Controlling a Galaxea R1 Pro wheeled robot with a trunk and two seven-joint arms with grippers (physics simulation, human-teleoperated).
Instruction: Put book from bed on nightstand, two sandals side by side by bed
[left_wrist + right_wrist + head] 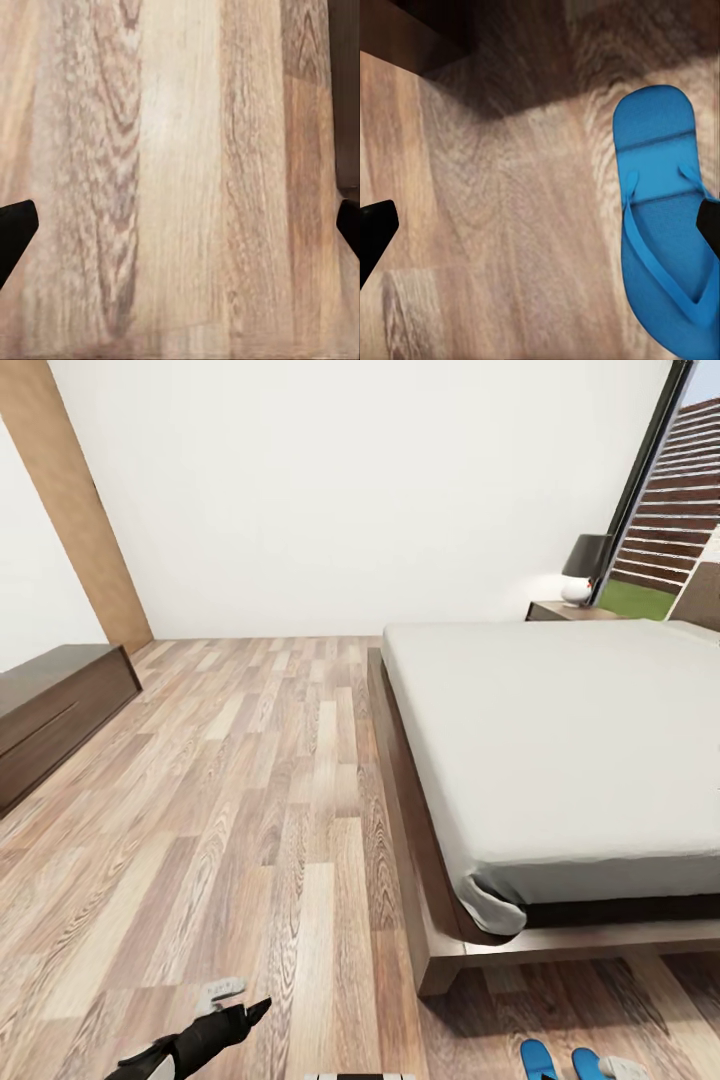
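The bed (560, 750) with its pale cover takes up the right of the head view, and no book shows on the part of the mattress I see. Two blue sandals (540, 1060) (590, 1065) lie close together on the floor just off the bed's near corner, cut by the picture's lower edge. In the right wrist view one sandal (660, 217) lies flat below my open right gripper (540, 232), one fingertip (709, 225) over its edge. My left gripper (180, 232) hangs open over bare planks, low at the left (240, 1010) in the head view. A nightstand (570, 611) stands beyond the bed.
A black-shaded lamp (585, 568) stands on the nightstand beside the dark-framed window (650, 470). A long low dark cabinet (55, 710) lines the left wall by the tan wall panel (75, 500). Wide plank floor (260, 790) stretches between the cabinet and the bed frame (420, 880).
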